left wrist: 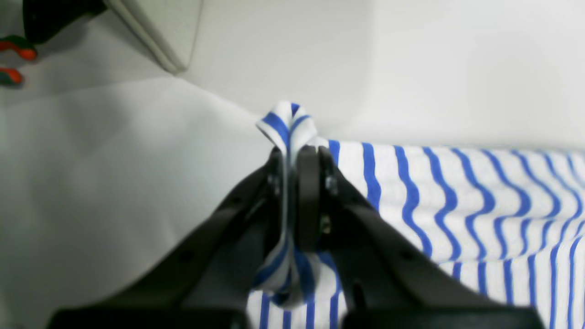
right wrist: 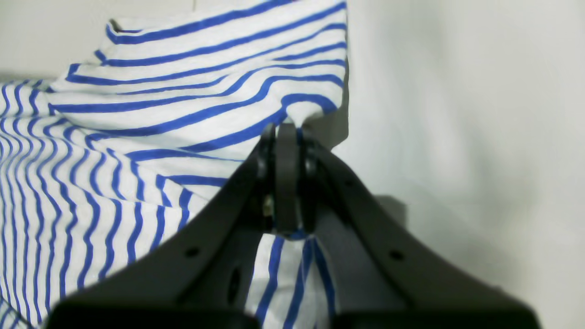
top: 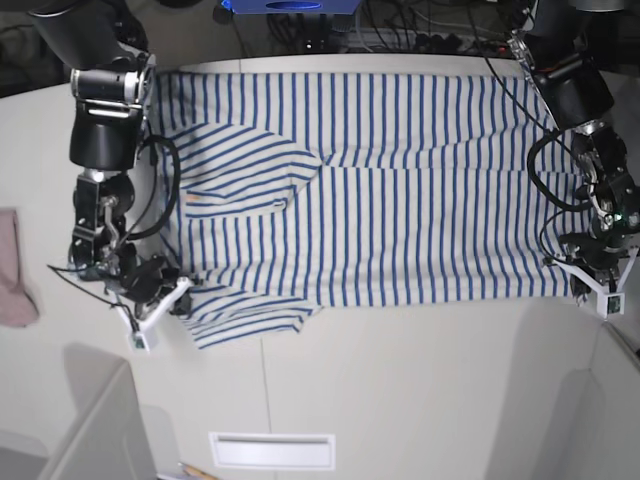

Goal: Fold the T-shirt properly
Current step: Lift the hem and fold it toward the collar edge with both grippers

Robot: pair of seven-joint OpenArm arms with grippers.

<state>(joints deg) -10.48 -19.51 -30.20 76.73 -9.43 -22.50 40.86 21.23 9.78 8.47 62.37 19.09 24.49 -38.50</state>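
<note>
A: How is the left gripper [left wrist: 292,157] posing?
B: It is raised above the desk, its fingers [left wrist: 307,196] pinching closed on the T-shirt [left wrist: 480,214].
A: And the right gripper [right wrist: 285,137]?
B: It is clamping likewise, both arms stretching down at opposite sides in the base view.

The pale desk [top: 400,380] carries the striped T-shirt [top: 400,190] with its near edge lifted by both grippers, with a pinkish cloth [top: 12,270] well left of it.
</note>
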